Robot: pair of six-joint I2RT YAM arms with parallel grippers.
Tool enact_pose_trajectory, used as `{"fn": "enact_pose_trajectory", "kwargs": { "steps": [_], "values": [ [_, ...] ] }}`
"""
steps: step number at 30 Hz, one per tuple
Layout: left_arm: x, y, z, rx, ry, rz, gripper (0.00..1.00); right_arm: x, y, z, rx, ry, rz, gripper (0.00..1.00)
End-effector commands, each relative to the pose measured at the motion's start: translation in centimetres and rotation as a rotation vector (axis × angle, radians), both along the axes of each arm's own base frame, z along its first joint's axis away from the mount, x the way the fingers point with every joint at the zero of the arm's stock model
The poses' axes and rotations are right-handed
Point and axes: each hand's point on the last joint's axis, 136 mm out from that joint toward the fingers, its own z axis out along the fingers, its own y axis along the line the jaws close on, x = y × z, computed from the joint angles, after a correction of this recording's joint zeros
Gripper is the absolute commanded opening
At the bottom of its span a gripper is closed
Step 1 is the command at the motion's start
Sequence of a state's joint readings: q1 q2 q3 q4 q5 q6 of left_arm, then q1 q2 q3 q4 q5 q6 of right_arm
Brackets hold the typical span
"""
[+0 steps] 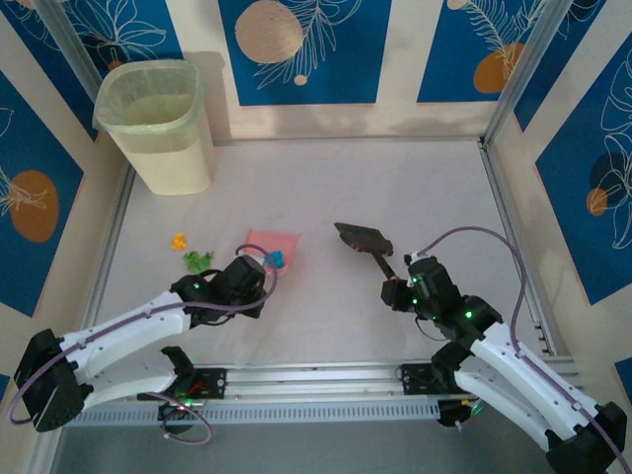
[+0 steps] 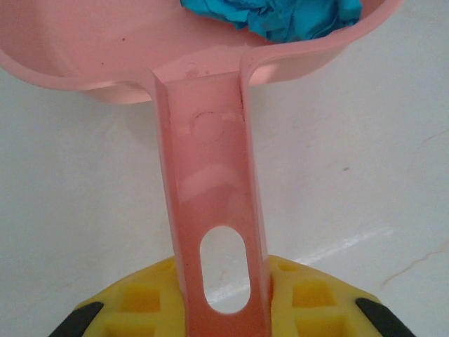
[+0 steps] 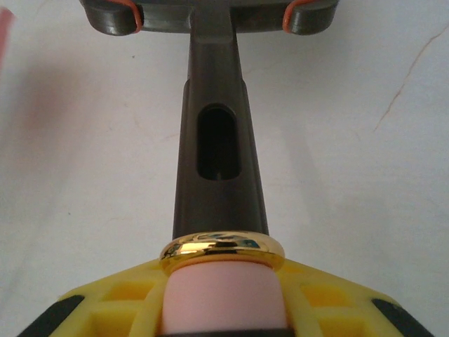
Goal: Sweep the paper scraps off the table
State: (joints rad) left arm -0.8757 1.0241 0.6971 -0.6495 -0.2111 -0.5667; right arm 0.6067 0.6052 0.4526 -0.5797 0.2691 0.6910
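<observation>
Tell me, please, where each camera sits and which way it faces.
Top external: above and behind the arms, looking down on the table; both arms show, left pincer and right pincer.
Left wrist: on that wrist, looking along the dustpan handle; yellow fingers at bottom.
Right wrist: on that wrist, looking along the brush handle; yellow fingers at bottom.
Shared: top external and left wrist both show the cyan scrap in the dustpan.

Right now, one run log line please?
left gripper shut on dustpan | right gripper shut on brush | blue scrap in dustpan | green scrap unswept

Orange scrap point(image 1: 179, 240) and green scrap point(image 1: 197, 261) on pale table point(image 1: 395, 178), cyan scrap point(image 2: 280, 17) in dustpan point(image 2: 84, 49)
</observation>
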Motion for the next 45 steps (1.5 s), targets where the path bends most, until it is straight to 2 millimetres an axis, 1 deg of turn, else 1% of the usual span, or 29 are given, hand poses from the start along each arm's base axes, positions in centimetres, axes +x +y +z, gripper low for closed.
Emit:
{"fn": "enact_pose_trajectory", "kwargs": {
  "steps": [1,5,8,12,14,19,23,27,29,32,35,40,45],
  "values": [
    [-0.2,0.5,2.6,-0.005,-0.005,0.034,0.00,1.3,2.1,1.8,0.076,-0.129,0.068,0.00],
    [0.1,0.4,5.1,-0.010,-0.013,0.047,0.00,0.8,3.3,1.0,0.093,-0.152,0.122,0.00],
    [0.6,0.5,7.3,0.009,-0.029,0.051,0.00,0.3,4.4,1.1,0.099,-0.175,0.177,0.00],
    [1.4,0.5,9.9,0.051,-0.051,0.048,0.00,-0.2,5.4,1.4,0.087,-0.213,0.219,0.00],
    [2.0,0.5,11.5,0.063,-0.068,0.048,0.00,-0.5,5.9,1.5,0.089,-0.229,0.244,0.00],
    [3.5,0.6,14.7,0.082,-0.079,0.061,0.00,-1.0,6.8,1.7,0.101,-0.243,0.290,0.00],
    [5.0,0.6,17.2,0.073,-0.082,0.068,0.00,-1.0,6.9,1.9,0.102,-0.250,0.298,0.00],
    [7.0,1.2,19.7,0.069,-0.089,0.097,0.00,-1.1,6.9,1.8,0.095,-0.252,0.302,0.00],
    [8.1,1.7,20.7,0.058,-0.084,0.114,0.00,-1.1,6.9,1.8,0.093,-0.254,0.304,0.00],
    [10.0,2.8,22.2,0.043,-0.091,0.152,0.00,-1.1,7.0,1.7,0.094,-0.258,0.310,0.00],
    [11.9,3.9,23.5,-0.002,-0.095,0.199,0.00,-1.1,7.1,1.6,0.095,-0.261,0.314,0.00],
    [14.8,5.5,26.4,-0.082,-0.124,0.266,0.00,-1.0,7.1,1.5,0.088,-0.263,0.317,0.00],
    [17.6,7.3,28.3,-0.173,-0.134,0.341,0.00,-0.9,6.9,1.4,0.080,-0.265,0.309,0.00]
  ]
}}
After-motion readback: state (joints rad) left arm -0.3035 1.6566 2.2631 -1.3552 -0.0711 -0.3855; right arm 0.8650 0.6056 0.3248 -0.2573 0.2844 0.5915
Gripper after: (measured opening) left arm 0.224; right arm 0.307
